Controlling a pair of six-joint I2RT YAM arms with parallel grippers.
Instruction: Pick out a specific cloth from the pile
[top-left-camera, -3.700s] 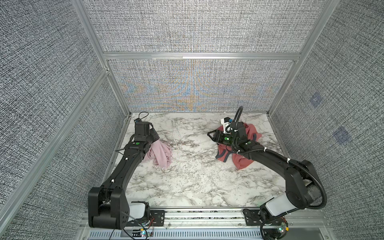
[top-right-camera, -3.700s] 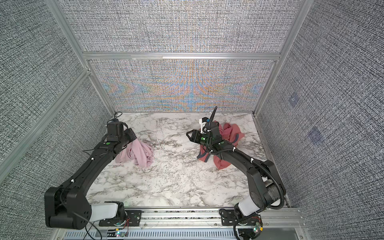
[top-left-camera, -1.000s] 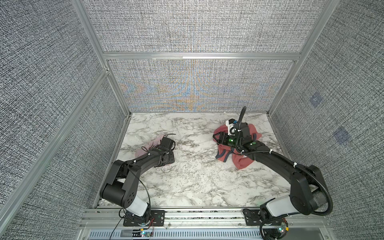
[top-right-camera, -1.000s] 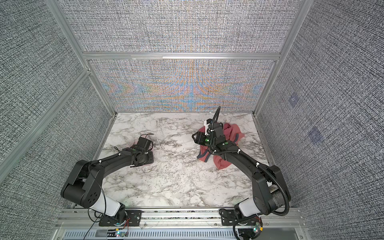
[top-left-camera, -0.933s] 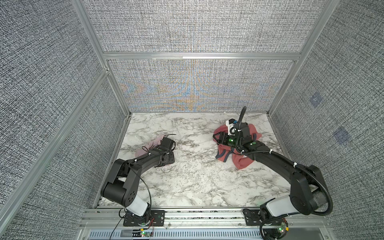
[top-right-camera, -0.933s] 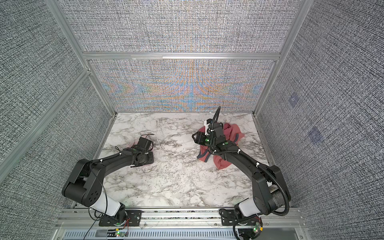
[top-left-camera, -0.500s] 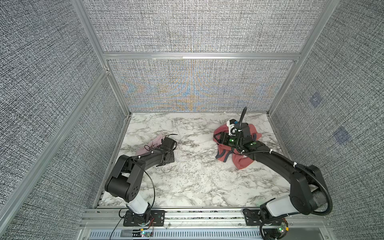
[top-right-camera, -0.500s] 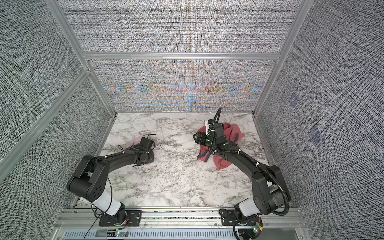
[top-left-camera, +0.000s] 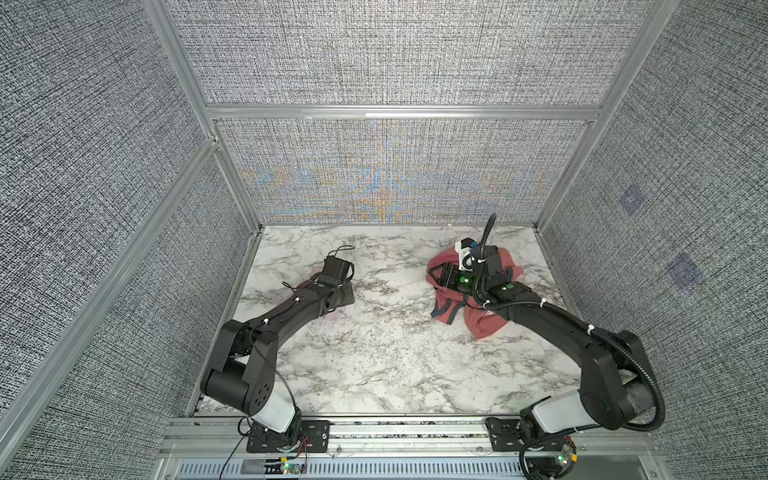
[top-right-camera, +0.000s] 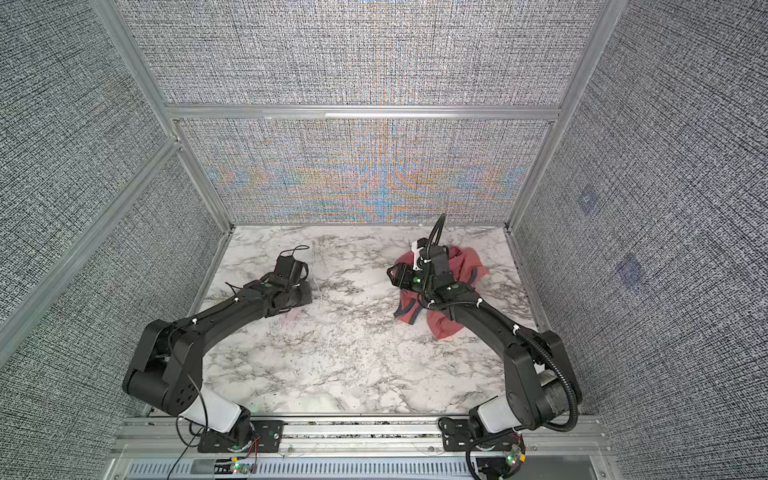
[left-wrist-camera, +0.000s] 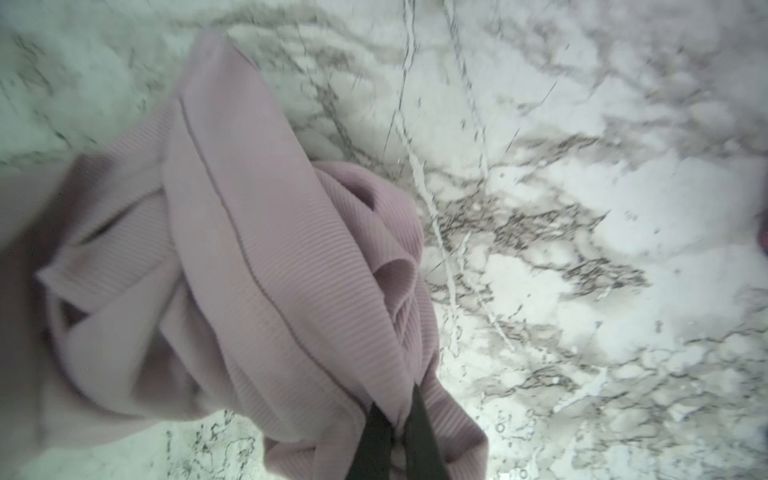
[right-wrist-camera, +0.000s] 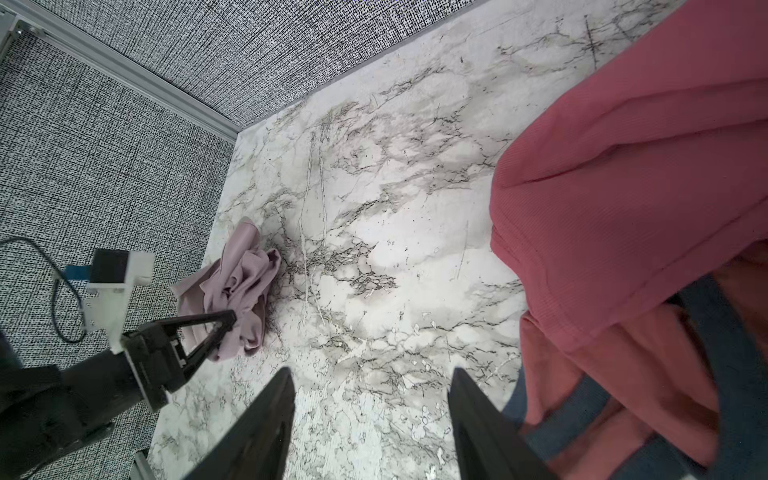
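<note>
Nearest the camera in both top views, the 2 arm bases sit on the aluminium rail (top-left-camera: 415, 430) at the front edge of the marble table (top-left-camera: 386, 365). From there each arm reaches away toward the back wall.

On the left side, the left gripper (left-wrist-camera: 397, 419) is low over the table, its 2 dark fingers (left-wrist-camera: 376, 440) pressed together with a fold of the cloth (left-wrist-camera: 266, 266) pinched between them. The cloth is a pale lilac-pink ribbed piece, crumpled in loose folds on the marble near the left wall. In the top views the arm covers most of it, and only a thin pink edge shows beside the wrist (top-left-camera: 312, 277). The right wrist view shows the same clenched grip from the side, the fingertips (right-wrist-camera: 224, 320) buried in the near edge of the cloth (right-wrist-camera: 241, 274).

On the right side, the right gripper (right-wrist-camera: 372, 388) hovers with its fingers spread apart and nothing between them, only bare marble below. It hangs at the left edge of the pile (top-left-camera: 482, 320), a heap of coral-red garments with dark grey-blue bands (right-wrist-camera: 706, 324) lying toward the back right corner. I cannot tell whether a finger touches the pile.

The cloth and the pile lie well apart, with open marble between them.
</note>
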